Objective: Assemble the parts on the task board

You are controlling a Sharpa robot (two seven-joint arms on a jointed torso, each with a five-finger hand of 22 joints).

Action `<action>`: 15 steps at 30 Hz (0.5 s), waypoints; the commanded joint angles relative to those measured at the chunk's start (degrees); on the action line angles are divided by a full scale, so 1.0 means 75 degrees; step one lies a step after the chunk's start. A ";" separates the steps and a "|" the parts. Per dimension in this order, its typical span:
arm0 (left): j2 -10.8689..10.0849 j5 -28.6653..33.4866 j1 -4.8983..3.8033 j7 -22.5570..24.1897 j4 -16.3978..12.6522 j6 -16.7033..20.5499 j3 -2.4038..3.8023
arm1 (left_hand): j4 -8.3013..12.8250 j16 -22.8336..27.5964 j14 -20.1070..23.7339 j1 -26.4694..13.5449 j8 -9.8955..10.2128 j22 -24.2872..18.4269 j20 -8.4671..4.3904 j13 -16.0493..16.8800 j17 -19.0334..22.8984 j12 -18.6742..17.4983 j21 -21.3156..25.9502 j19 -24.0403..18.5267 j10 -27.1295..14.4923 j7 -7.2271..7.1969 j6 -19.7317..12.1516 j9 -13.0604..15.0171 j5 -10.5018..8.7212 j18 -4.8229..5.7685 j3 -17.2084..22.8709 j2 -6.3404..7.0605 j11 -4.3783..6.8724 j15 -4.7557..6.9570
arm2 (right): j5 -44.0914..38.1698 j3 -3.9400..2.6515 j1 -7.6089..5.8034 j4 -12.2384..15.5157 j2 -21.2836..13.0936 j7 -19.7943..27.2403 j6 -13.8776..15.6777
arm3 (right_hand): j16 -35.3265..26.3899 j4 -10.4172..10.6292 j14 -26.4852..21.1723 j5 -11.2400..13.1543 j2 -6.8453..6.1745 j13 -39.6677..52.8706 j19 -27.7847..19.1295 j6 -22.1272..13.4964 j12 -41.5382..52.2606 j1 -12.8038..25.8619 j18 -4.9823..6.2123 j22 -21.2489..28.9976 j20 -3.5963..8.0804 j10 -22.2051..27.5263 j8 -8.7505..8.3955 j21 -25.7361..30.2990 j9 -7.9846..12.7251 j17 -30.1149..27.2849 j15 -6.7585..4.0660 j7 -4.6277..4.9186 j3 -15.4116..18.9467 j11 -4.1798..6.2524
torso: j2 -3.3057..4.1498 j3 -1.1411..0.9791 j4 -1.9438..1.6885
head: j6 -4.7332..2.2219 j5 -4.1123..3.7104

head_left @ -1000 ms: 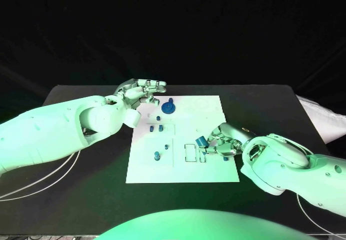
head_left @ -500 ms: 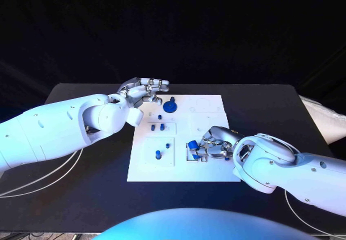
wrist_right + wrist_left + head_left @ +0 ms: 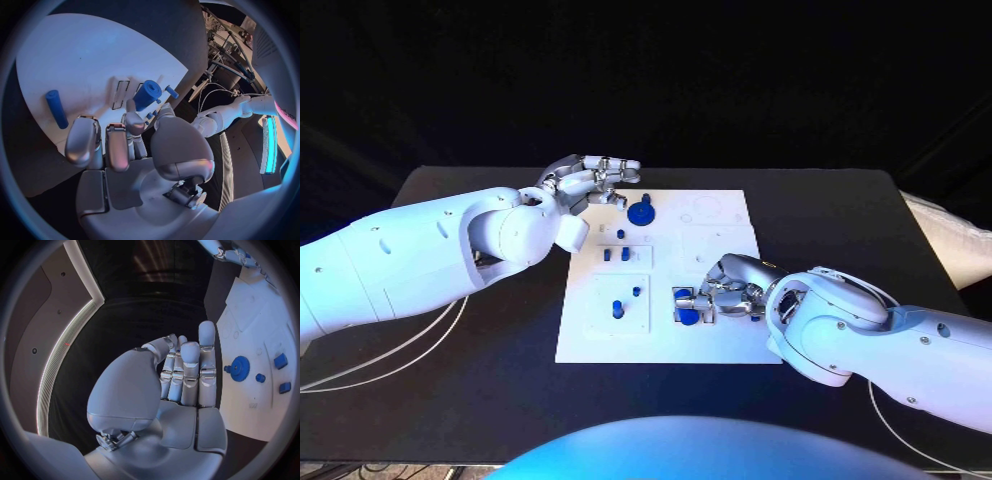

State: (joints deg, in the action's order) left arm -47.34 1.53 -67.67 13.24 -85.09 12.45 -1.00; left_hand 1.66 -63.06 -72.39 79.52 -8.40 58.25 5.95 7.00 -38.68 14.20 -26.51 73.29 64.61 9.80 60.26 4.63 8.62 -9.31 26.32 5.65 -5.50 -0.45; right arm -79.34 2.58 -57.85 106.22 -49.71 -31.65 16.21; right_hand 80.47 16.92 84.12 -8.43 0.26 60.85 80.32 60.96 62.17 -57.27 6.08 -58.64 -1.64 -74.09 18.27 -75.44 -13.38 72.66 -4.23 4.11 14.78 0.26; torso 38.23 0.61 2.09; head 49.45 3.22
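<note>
The white task board [image 3: 718, 240] lies in the middle of the black table. My right hand [image 3: 733, 286] hovers low over the board's near right part and pinches a blue cylinder [image 3: 687, 308] [image 3: 147, 94] between thumb and finger, just above the rectangular slot outlines [image 3: 121, 94]. A blue rod [image 3: 56, 108] lies flat on the board beside that hand. My left hand [image 3: 590, 180] [image 3: 181, 375] floats at the board's far left corner, fingers side by side, holding nothing. A blue gear [image 3: 640, 213] [image 3: 239, 368] sits on the board close to it.
Small blue pegs [image 3: 616, 255] stand in the board's left pockets, with more of them [image 3: 617, 309] nearer to me. Bare black table [image 3: 834, 215] stretches to the right of the board and a white cable [image 3: 387, 365] runs along the near left.
My right hand has carried the blue cylinder slightly leftward, from beside the slot outlines to over them. The left hand has stayed in place.
</note>
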 commanded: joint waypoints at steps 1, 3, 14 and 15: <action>0.0006 -0.0018 -0.0001 0.0048 -0.0005 -0.0118 0.0004 | 0.0002 0.0028 0.0033 -0.0086 -0.0035 -0.0007 0.0000 0.0011 0.0010 0.0037 0.0052 -0.0054 -0.0045 0.0002 -0.0064 -0.0012 0.0039 -0.0135 -0.0040 0.0010 0.0014 -0.0001 | -0.0396 -0.0001 0.0006 -0.0007 -0.0002 -0.0164 0.0255 | -0.0066 -0.0004 0.0354 0.0183 -0.0126 -0.0171 -0.0049 -0.0077 -0.0205 0.0184 -0.0064 0.0034 -0.0015 0.0117 -0.0045 0.0055 -0.0031 -0.0047 0.0006 0.0021 -0.0045 -0.0020 | -0.0002 0.0002 -0.0003 | -0.0017 -0.0002; 0.0004 -0.0017 -0.0001 0.0050 -0.0005 -0.0115 0.0004 | 0.0002 0.0028 0.0033 -0.0086 -0.0035 -0.0007 0.0000 0.0011 0.0010 0.0037 0.0052 -0.0054 -0.0045 0.0002 -0.0064 -0.0012 0.0039 -0.0135 -0.0040 0.0010 0.0014 -0.0001 | -0.0457 -0.0001 0.0006 -0.0008 -0.0011 -0.0180 0.0286 | -0.0078 -0.0005 0.0352 0.0201 -0.0185 -0.0207 -0.0056 -0.0093 -0.0258 0.0211 -0.0061 0.0045 -0.0021 0.0138 -0.0048 0.0064 -0.0048 -0.0057 0.0012 0.0027 -0.0111 -0.0026 | 0.0000 -0.0001 0.0001 | -0.0017 -0.0001; 0.0000 0.0022 -0.0001 0.0043 -0.0007 -0.0136 0.0004 | -0.0056 0.0015 0.0036 -0.0178 -0.0051 -0.0019 0.0012 0.0013 0.0020 0.0065 0.0067 -0.0056 -0.0076 0.0003 -0.0083 -0.0016 0.0035 -0.0133 -0.0062 -0.0012 0.0008 -0.0012 | -0.0572 -0.0001 0.0006 0.0028 -0.0026 -0.0034 0.0178 | -0.0081 -0.0564 0.0383 -0.0584 0.0003 0.0001 -0.0008 -0.0112 -0.0173 -0.1481 -0.0080 -0.0077 -0.0030 -0.0032 -0.0004 0.0023 -0.0247 0.0004 -0.0003 0.0008 -0.0666 -0.0005 | 0.0007 -0.0004 -0.0002 | -0.0004 -0.0010; -0.0001 0.0022 -0.0001 0.0042 -0.0007 -0.0136 0.0004 | -0.0056 0.0015 0.0036 -0.0178 -0.0051 -0.0019 0.0012 0.0013 0.0020 0.0065 0.0067 -0.0056 -0.0076 0.0003 -0.0083 -0.0016 0.0035 -0.0133 -0.0062 -0.0012 0.0008 -0.0012 | -0.0591 -0.0001 0.0006 0.0031 -0.0025 -0.0025 0.0149 | -0.0071 -0.0674 0.0387 -0.0583 -0.0002 0.0041 0.0001 -0.0106 -0.0142 -0.1668 -0.0083 -0.0100 -0.0025 -0.0056 0.0003 0.0011 -0.0262 0.0022 -0.0007 0.0005 -0.0694 0.0000 | 0.0009 -0.0003 -0.0005 | -0.0001 -0.0013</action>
State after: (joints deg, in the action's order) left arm -47.38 1.58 -67.67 13.23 -85.08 12.45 -1.00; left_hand 1.36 -63.06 -72.39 78.75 -8.40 58.18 5.95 7.04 -38.55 14.44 -26.29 73.29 64.39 9.81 59.86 4.57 8.62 -9.31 26.02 5.67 -5.31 -0.45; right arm -82.26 2.57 -57.85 106.34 -49.91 -32.20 17.68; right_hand 79.86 12.23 84.13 -12.64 0.26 61.00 80.10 60.36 60.96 -69.09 6.10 -59.29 -1.86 -74.21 18.27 -75.20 -15.29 72.75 -4.22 4.31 9.64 0.25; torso 38.25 0.59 2.13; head 49.36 3.17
